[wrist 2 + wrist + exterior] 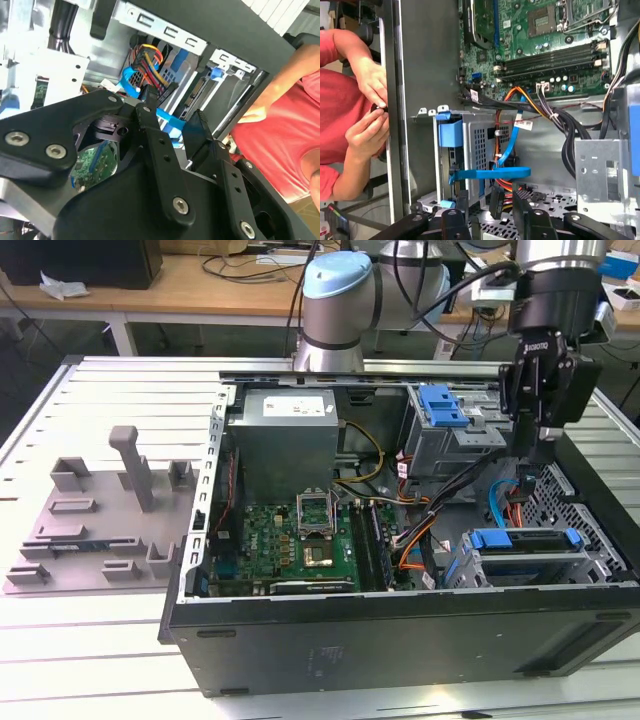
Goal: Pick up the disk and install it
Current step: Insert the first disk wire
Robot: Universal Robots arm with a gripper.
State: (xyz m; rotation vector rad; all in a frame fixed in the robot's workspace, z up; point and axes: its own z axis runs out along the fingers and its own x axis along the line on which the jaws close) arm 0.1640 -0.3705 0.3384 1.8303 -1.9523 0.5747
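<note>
**Empty gripper above an open computer case, disk below it in the drive bay**

A slatted metal tabletop (120,380) carries an open black computer case (400,640), lying on its side with the motherboard exposed. In the exterior view the robot arm reaches over the case's 2 o'clock corner.

The gripper (528,452) hangs there pointing down, released and holding nothing. In both wrist views (175,120) (491,197) its jaws stand apart, with only cables visible between them.

The disk (525,558) sits in the drive bay at the case's 4 o'clock corner, with its blue bracket facing up. In the exterior view it lies at 6 o'clock from the gripper, near but not touching. Its long axis runs from 9 to 3 o'clock.

A person's hands (370,105) rest just outside the case wall.
</note>
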